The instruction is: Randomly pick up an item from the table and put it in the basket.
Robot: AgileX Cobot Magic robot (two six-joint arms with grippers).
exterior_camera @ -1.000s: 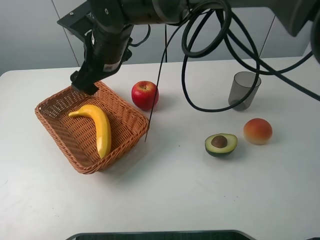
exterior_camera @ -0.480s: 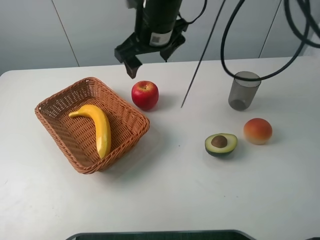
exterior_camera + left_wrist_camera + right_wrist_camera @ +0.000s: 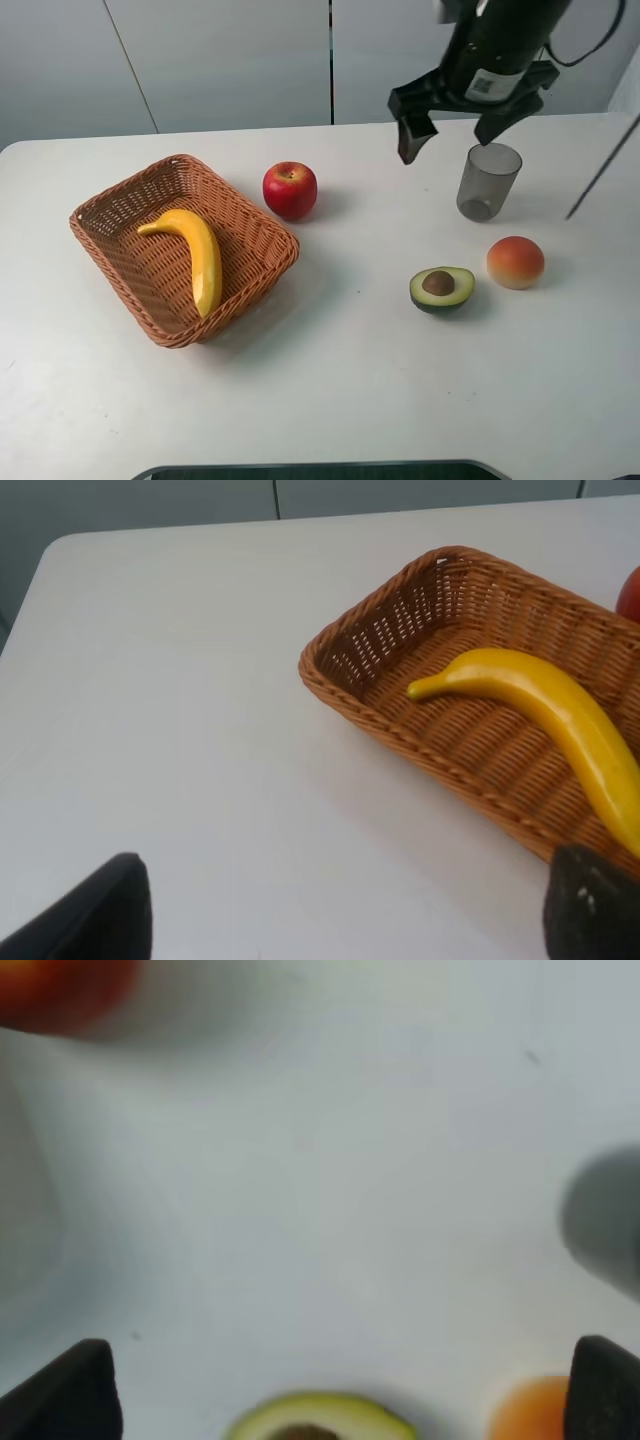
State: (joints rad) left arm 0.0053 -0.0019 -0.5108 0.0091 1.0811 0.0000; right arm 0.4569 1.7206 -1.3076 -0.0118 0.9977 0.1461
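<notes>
Right jaws wide open, empty; swung from over the apple [image 3: 290, 190] to above the cup [image 3: 488, 180], well right of the basket [image 3: 120, 200]. Left jaws spread, empty, near the basket. Banana [image 3: 195, 255] lies inside the basket, unmoved. White table [image 3: 330, 390], grey wall panels [image 3: 220, 60]. Avocado half [image 3: 441, 288] and orange-red fruit [image 3: 515, 262] sit further right of the basket.

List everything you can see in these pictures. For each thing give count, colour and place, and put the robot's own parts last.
table: one, white, under everything
basket: one, orange-brown wicker, left part of the table
banana: one, yellow, lying in the basket
apple: one, red, just right of the basket
cup: one, translucent grey, upright, far right
avocado half: one, green with brown pit, cut side up, nearer than the cup
round fruit: one, orange-red, right of the avocado half
right end effector: one, black, open, above the table by the cup
left end effector: one, black, open, beside the basket
</notes>
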